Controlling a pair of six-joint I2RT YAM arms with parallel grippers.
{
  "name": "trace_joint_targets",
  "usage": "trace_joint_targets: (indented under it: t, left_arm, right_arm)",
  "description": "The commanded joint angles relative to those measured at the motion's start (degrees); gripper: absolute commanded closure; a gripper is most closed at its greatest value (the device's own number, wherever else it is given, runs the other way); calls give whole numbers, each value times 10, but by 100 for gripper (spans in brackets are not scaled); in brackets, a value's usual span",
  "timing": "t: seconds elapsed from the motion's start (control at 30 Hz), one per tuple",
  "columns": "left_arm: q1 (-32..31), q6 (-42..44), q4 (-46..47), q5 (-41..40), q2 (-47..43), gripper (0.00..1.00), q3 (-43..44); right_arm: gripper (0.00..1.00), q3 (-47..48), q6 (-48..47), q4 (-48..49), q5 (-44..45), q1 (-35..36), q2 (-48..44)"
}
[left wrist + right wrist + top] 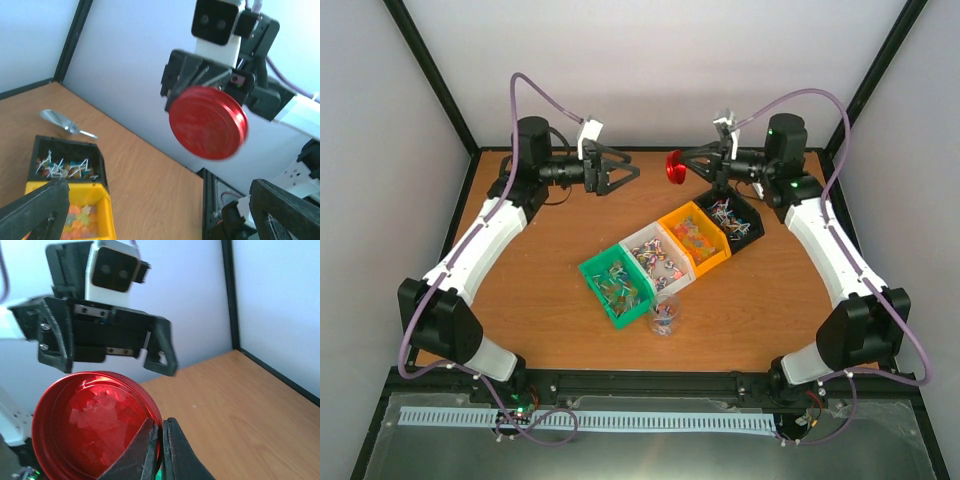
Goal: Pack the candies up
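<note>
The candies point(662, 262) lie in a diagonal row of four bins: green point(597, 281), white point(642, 237), orange point(676, 217) and black point(752, 214). More fill a small clear jar point(664, 316) in front of the row. My right gripper point(682, 166) hangs above the back of the table, shut on the rim of a red round lid point(90, 425), which it holds upright. Facing it from the left, my left gripper point(625, 175) stands wide open and empty, a short gap from the lid point(207, 122). The left wrist view shows candies point(62, 167) in the black bin.
A silver metal scoop point(62, 122) lies on the table behind the black bin. Black frame posts and white walls close in the back and both sides. Both arms arch in from the near corners.
</note>
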Motion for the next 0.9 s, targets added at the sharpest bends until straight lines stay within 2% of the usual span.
trace_joint_targets:
  t: [0.0, 0.07, 0.1, 0.13, 0.23, 0.3, 0.47, 0.6, 0.67, 0.73, 0.8, 0.87]
  left_arm:
    - [2, -184, 206, 15, -2, 0, -16]
    - [2, -273, 302, 37, 4, 0, -30]
    - [2, -287, 323, 40, 2, 0, -35]
    - [2, -264, 309, 29, -10, 0, -37]
    - [-14, -74, 53, -53, -20, 4, 20]
    - [-34, 20, -17, -111, -17, 8, 46]
    - [-82, 81, -73, -180, -1, 20, 80]
    - [-88, 78, -72, -196, 7, 31, 89]
    - [-88, 79, -70, -192, 10, 33, 88]
    - [-88, 91, -71, -175, 7, 30, 84]
    - [-88, 135, -88, -130, 5, 20, 84]
    - [-87, 197, -124, -84, 1, 10, 89]
  right_arm:
    - [97, -5, 143, 132, -1, 37, 0]
    - [97, 7, 125, 96, 54, 40, -1]
    - [97, 21, 102, 57, 96, 42, 3]
    - [97, 37, 72, 16, 144, 45, 7]
    - [97, 54, 33, -36, 241, 60, 8]
    - [97, 49, 34, -38, 270, 67, 8]
    - [97, 46, 36, -44, 290, 87, 13]
    - [97, 41, 30, -46, 293, 101, 11]
    - [97, 41, 24, -47, 288, 103, 11]
    - [97, 43, 16, -50, 270, 104, 11]
    - [97, 49, 15, -49, 232, 103, 13]
    - [97, 43, 46, -17, 151, 95, 17]
